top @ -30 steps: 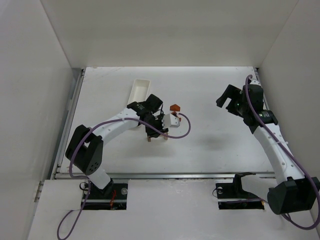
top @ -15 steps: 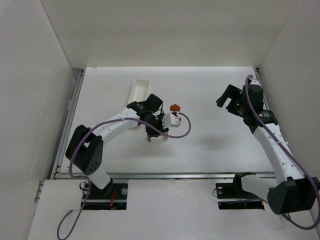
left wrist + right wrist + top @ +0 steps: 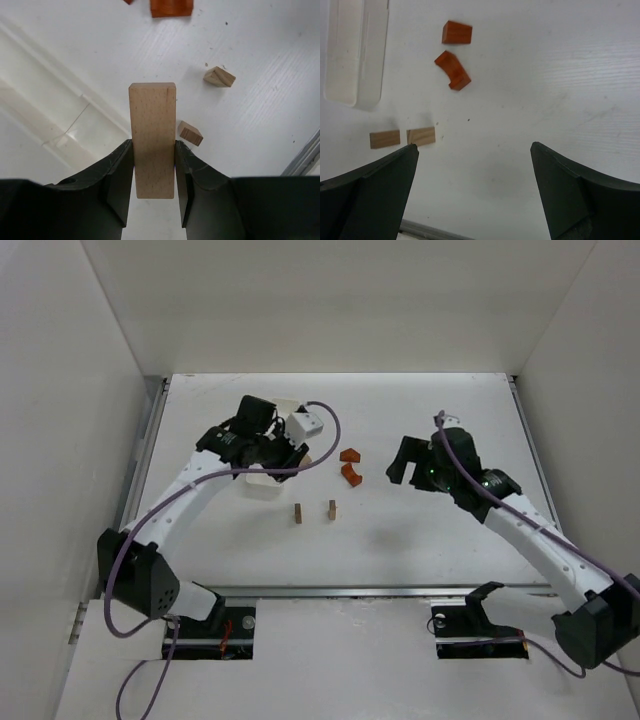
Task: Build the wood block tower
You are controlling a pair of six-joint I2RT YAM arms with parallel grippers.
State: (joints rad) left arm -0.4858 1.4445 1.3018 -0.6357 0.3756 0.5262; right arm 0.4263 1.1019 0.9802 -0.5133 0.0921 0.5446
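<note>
Left jaws clenched on tan crossbar (image 3: 152, 120), aloft near white tray (image 3: 355, 50). Right jaws released, holding nothing. Tower is only two uprights (image 3: 298, 513) mid-table, close together. Risk: crossbar lands off-centre and topples them.

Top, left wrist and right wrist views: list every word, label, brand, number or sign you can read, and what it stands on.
None: no readable text in any view. The wooden block in the left gripper, the two orange-red pieces and the white tray carry no lettering.
</note>
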